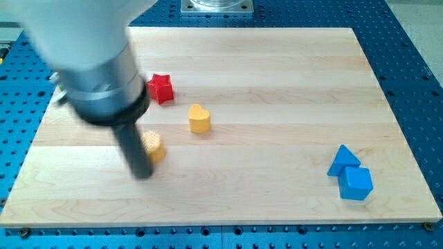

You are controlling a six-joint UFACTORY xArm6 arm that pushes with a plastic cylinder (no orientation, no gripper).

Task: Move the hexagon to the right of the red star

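Observation:
A red star (160,88) lies on the wooden board at the view's upper left. A yellow hexagon (154,146) lies below it, partly hidden by my rod. My tip (142,173) touches the board at the hexagon's left side, just below it. A yellow heart (199,119) sits right of the hexagon and below right of the star.
A blue triangle (342,160) and a blue cube (356,183) sit together at the view's lower right. The wooden board (277,83) lies on a blue perforated table. The arm's large grey body (90,55) covers the upper left corner.

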